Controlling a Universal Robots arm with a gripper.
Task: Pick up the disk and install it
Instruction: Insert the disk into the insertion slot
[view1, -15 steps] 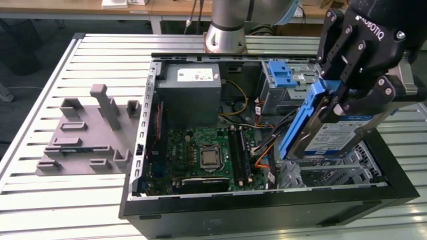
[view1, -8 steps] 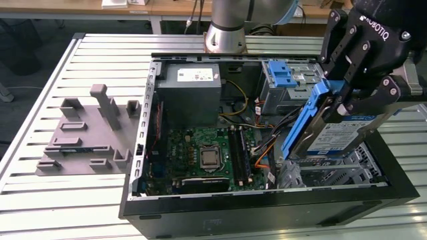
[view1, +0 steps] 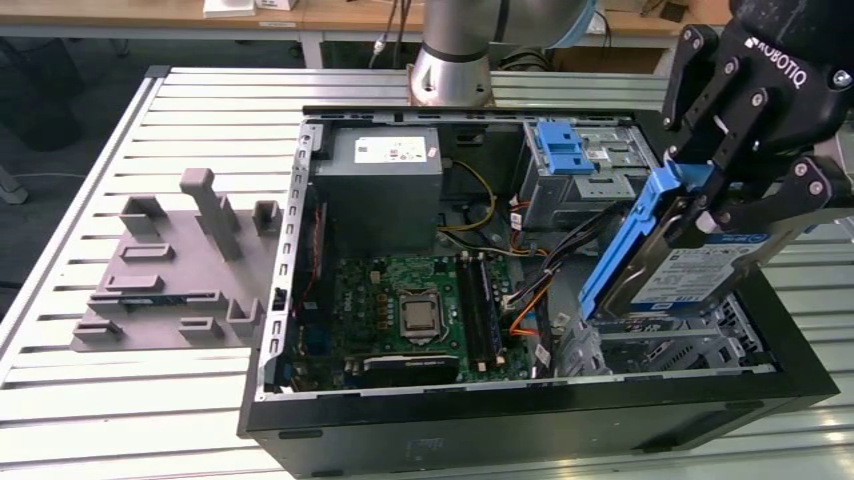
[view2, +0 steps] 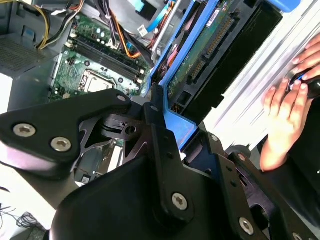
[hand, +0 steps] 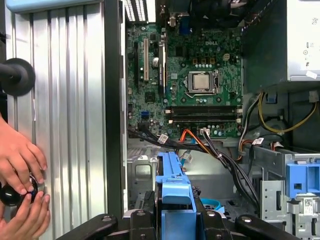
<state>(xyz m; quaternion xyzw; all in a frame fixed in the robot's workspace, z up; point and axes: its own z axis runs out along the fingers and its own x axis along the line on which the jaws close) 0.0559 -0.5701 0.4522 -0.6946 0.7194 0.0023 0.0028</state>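
The gripper (view1: 717, 213) squeezes the disk (view1: 681, 275) tight, holding it tilted over the open computer (view1: 534, 425). The computer sits on a shiny striped metal table (view1: 80, 400). A grey plastic holder (view1: 174, 270) lies beside it. Wooden desks (view1: 134, 12) stand behind.

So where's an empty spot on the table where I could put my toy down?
In the exterior view, the table has bare slats between the grey stand and its near edge, and more between the stand and the far edge. Inside the computer case it's crowded with wires and a green board, and the robot's hand holds the disk over it.
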